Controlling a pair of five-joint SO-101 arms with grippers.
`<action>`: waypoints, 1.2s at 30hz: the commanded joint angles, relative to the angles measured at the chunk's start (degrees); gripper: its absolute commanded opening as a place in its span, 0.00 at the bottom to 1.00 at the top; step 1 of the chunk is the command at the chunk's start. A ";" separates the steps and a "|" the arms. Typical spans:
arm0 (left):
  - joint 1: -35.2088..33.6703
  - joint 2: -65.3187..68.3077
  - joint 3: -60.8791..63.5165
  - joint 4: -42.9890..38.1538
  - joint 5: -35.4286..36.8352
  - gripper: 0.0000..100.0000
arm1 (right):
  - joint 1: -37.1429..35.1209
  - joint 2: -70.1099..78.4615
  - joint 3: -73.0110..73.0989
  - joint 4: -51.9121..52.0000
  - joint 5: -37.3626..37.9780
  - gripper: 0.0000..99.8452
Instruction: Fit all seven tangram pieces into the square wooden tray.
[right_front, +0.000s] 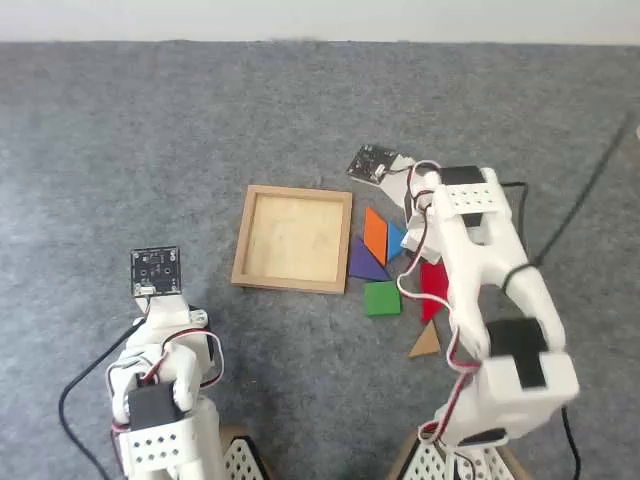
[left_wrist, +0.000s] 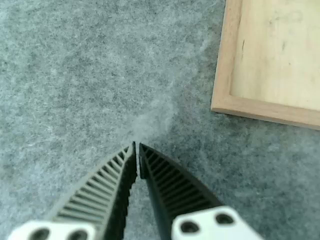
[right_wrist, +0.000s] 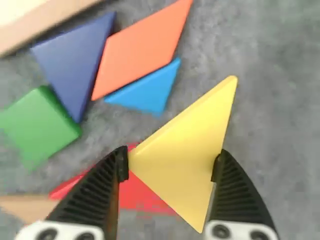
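Note:
The square wooden tray lies on the grey felt with nothing inside it. To its right lie an orange parallelogram, a small blue triangle, a purple triangle, a green square, a red triangle and a tan triangle. My right gripper is shut on a yellow triangle, held over the red triangle. My left gripper is shut and holds nothing, just off the tray's near left corner.
The right arm reaches over the loose pieces and covers part of them in the high view. Open felt lies left of and beyond the tray. Cables trail from both arm bases near the front edge.

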 joint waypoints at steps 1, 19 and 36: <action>0.26 -0.97 -0.66 -0.26 -0.26 0.01 | -0.66 -10.51 -1.49 4.97 -0.18 0.10; -0.09 -0.97 -0.66 -0.35 -0.35 0.01 | -17.54 -34.68 -1.05 27.21 -6.77 0.10; -0.09 -0.97 -0.66 -0.35 -0.35 0.01 | -40.84 -35.38 2.20 27.30 -6.07 0.10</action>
